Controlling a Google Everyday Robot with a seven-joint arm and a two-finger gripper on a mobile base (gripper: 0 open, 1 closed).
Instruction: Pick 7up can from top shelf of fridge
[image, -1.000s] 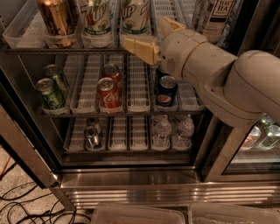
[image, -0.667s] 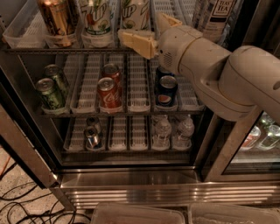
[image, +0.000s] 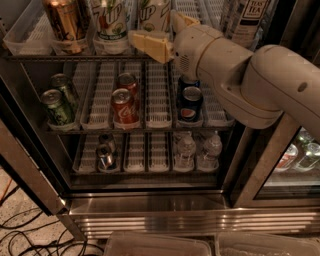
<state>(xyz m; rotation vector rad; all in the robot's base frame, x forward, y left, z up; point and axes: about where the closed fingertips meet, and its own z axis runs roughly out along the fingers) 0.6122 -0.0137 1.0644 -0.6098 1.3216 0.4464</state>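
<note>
Two 7up cans stand on the top shelf (image: 30, 58) of the fridge (image: 150, 211): one on the left (image: 111, 22) and one on the right (image: 152, 11), both white and green and cut off by the top edge. My gripper (image: 157, 29) is open at the shelf's front. One yellowish finger (image: 149, 45) lies in front of and below the right can, and the other finger (image: 181, 20) is at its right side. It holds nothing. My arm (image: 250, 75) reaches in from the right.
A gold-brown can (image: 65, 20) stands left of the 7up cans and a tea carton (image: 247, 15) to the right. The middle rack holds green cans (image: 57, 105), Coke cans (image: 124, 105) and Pepsi cans (image: 190, 102). Water bottles (image: 186, 150) stand below. Cables (image: 20, 235) lie on the floor.
My gripper has moved slightly to the left, at the shelf edge by the right 7up can. The cans have not moved.
</note>
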